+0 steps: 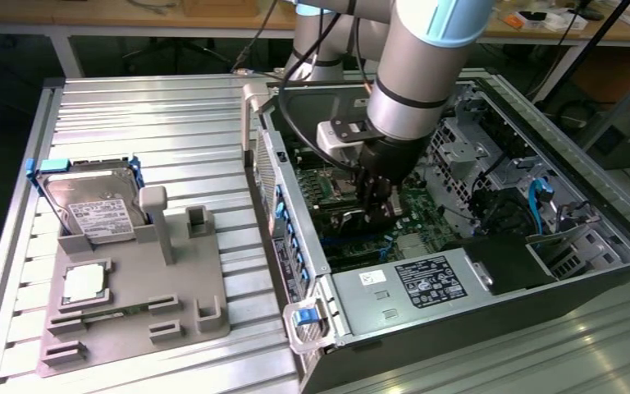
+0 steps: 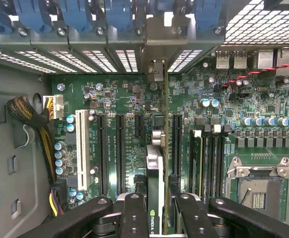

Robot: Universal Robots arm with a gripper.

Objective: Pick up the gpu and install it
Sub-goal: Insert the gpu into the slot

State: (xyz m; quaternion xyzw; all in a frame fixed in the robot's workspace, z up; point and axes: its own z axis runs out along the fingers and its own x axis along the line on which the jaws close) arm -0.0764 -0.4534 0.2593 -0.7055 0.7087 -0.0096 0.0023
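In the wrist view my gripper (image 2: 159, 210) is shut on the gpu (image 2: 154, 168), which I see edge-on, standing upright between the two black fingers (image 2: 133, 213). The card hangs over the long black expansion slots (image 2: 120, 148) of the green motherboard (image 2: 109, 94). Its silver bracket end (image 2: 157, 34) reaches the row of rear slot openings. In the exterior view the gripper (image 1: 379, 205) is lowered deep inside the open computer case (image 1: 293, 205), with the dark gpu (image 1: 359, 220) just over the board. I cannot tell whether the card's edge touches a slot.
A grey fixture (image 1: 184, 295) at the exterior view's left holds a silver hard drive (image 1: 94, 205) and a square processor chip (image 1: 83, 283). Inside the case are the power supply (image 1: 430, 283), drive cages (image 1: 479, 148), a braided cable bundle (image 2: 33, 119) and the processor socket (image 2: 256, 191).
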